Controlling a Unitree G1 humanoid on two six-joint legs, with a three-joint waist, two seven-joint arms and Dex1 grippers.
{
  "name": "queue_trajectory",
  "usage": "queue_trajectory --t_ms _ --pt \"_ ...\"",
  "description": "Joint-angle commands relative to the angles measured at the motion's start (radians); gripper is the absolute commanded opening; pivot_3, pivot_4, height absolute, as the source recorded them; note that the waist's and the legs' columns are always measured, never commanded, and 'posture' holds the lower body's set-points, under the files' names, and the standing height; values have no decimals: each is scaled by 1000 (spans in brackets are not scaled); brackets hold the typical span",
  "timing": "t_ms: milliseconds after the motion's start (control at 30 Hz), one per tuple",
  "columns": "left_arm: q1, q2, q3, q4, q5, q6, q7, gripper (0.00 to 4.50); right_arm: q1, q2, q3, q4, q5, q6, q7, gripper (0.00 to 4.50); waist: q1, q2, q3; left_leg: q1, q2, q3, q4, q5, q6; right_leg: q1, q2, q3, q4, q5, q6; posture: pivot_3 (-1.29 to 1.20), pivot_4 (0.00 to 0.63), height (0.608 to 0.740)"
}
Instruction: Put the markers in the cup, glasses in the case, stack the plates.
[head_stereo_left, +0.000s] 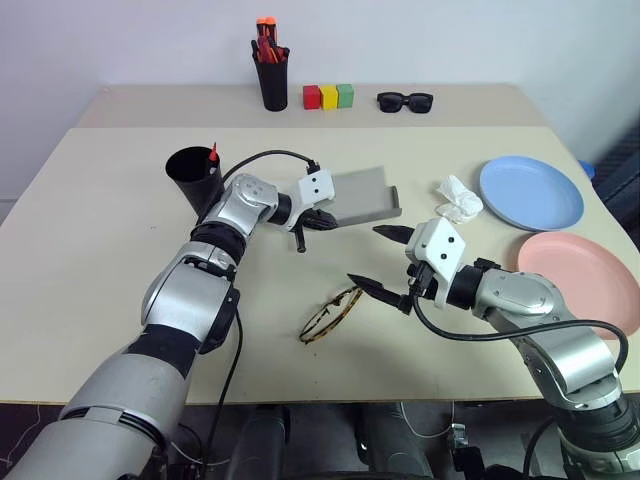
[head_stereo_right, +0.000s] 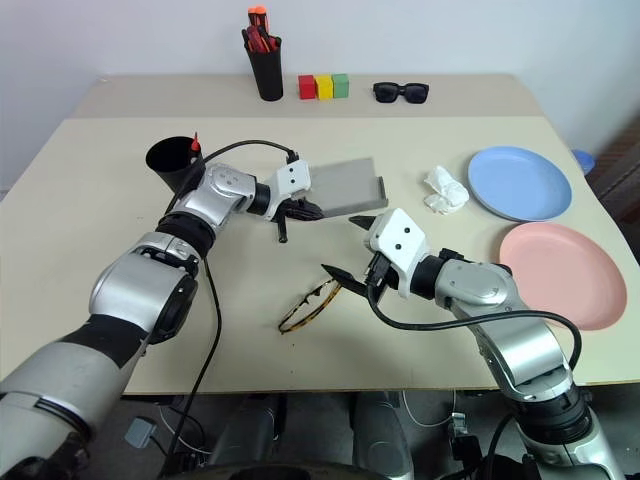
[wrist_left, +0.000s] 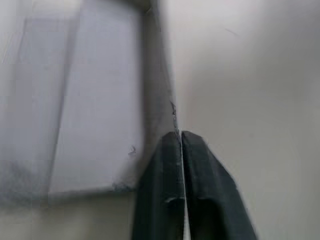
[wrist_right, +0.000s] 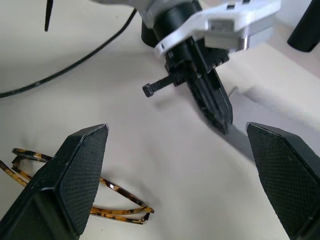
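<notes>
The grey case (head_stereo_left: 362, 193) lies mid-table. My left gripper (head_stereo_left: 325, 222) is shut, its tips just by the case's near left edge (wrist_left: 165, 107). The glasses (head_stereo_left: 332, 314) lie folded on the table nearer to me, just left of and below my right gripper (head_stereo_left: 365, 255), which hovers open with nothing between its fingers. In the right wrist view the glasses (wrist_right: 115, 192) sit beside one finger and the left gripper (wrist_right: 222, 120) meets the case ahead. The black cup (head_stereo_left: 192, 172) stands at the left with a red marker (head_stereo_left: 213, 153) poking out. The blue plate (head_stereo_left: 530, 192) and the pink plate (head_stereo_left: 580, 280) lie side by side at the right.
A crumpled white tissue (head_stereo_left: 458, 200) lies between the case and the blue plate. At the back stand a black holder of orange-red markers (head_stereo_left: 270, 75), three coloured blocks (head_stereo_left: 328, 96) and black sunglasses (head_stereo_left: 405, 101). A black cable (head_stereo_left: 270, 156) arcs over my left wrist.
</notes>
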Motion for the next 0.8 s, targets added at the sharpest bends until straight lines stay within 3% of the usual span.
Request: queue_trajectory --t_ms 33,267,500,600,733,800 --pt "5 26 21 -37 -15 -24 -37 23 -11 -10 -34 -30 3 -5 -2 4500 -2 0 0 0 0 0 0 0 0 0 0 0 0 0 0 0 150 740" --pt "132 178 8 -274 -75 -11 -390 23 16 -61 -75 -21 14 -7 44 4500 -11 0 0 0 0 0 -1 0 0 0 0 0 1 0 0 0 150 740" --pt "350 313 -8 -673 -125 184 -491 23 -17 -137 -53 -28 33 -23 155 4500 -21 0 0 1 0 0 0 0 0 1 0 0 1 0 0 0 150 740" --pt "397 323 -3 -773 -144 278 -464 766 -49 -138 -16 -23 26 -29 189 4500 -23 0 0 1 0 0 1 0 0 1 0 0 2 0 0 0 150 740" --pt "430 317 20 -850 -167 306 -392 2675 -80 -151 45 0 -19 -60 231 4500 -21 0 0 2 0 0 2 0 0 2 0 0 2 0 0 0 150 740" --pt "436 313 43 -878 -192 332 -358 2675 -94 -155 67 15 -45 -82 245 4500 -22 0 0 1 0 0 2 0 0 2 -1 0 2 0 0 0 150 740"
